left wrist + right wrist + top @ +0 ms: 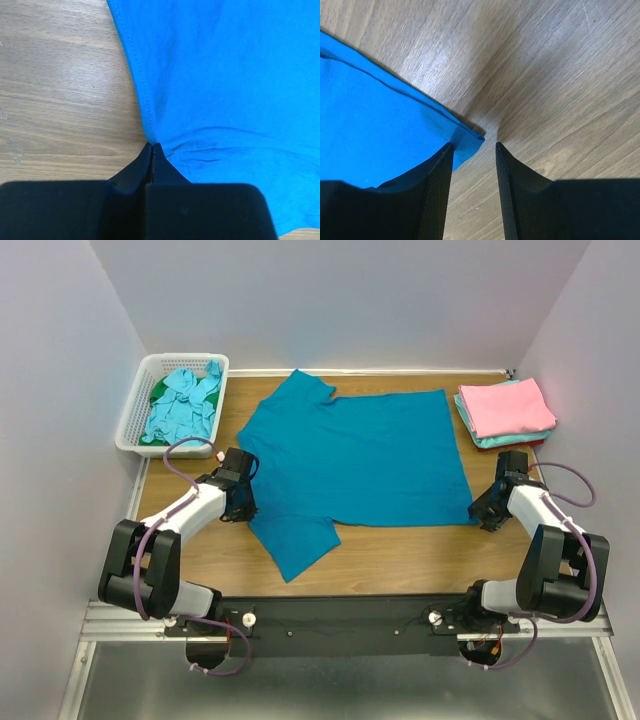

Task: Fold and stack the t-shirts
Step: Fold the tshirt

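A deep teal-blue t-shirt (350,455) lies spread flat on the wooden table, collar at the left. My left gripper (243,506) is at the shirt's left edge, where the near sleeve joins the body. In the left wrist view it (151,146) is shut, pinching the hemmed edge of the shirt (225,75), and creases radiate from the tips. My right gripper (481,511) is at the shirt's near right hem corner. In the right wrist view it (474,145) is open, and the corner of the shirt (380,130) lies between the fingers by the left one.
A white slotted basket (137,400) at the back left holds light aqua shirts (185,405) and a green one (160,390). A folded stack with a pink shirt (505,405) on top of a pale turquoise one (500,440) sits at the back right. White walls enclose the table.
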Controlling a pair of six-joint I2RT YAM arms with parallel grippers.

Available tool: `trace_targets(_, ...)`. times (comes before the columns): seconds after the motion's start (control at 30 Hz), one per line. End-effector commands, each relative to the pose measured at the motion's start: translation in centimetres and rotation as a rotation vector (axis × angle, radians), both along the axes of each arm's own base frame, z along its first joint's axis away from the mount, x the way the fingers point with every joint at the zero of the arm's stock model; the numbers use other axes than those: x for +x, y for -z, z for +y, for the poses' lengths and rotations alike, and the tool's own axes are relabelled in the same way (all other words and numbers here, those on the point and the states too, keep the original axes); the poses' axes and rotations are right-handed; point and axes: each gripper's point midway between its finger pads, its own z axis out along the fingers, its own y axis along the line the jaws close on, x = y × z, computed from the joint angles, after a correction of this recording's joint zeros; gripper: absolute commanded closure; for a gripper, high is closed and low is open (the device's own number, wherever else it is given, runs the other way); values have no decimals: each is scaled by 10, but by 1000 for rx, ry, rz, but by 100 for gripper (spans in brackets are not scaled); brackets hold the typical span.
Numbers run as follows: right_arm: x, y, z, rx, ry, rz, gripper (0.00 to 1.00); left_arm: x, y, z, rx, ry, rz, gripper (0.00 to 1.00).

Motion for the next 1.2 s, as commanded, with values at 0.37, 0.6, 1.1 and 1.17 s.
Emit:
trace_targets(0.37,-11,21,0,16,18,51,64,-2,-2,-1,-14,8,-12,100)
trace_targets(0.6,-20,19,-8,11,62,58,94,-5,-6,1,-10,1,-5,100)
trace_targets(1.1,25,-41,-3,71,-28,-62,99,14,-39,-1,-52,-8,-44,100)
trace_targets(1.17,38,-53,-6,64,-40,-94,99,20,-43,0,-51,-11,-49,100)
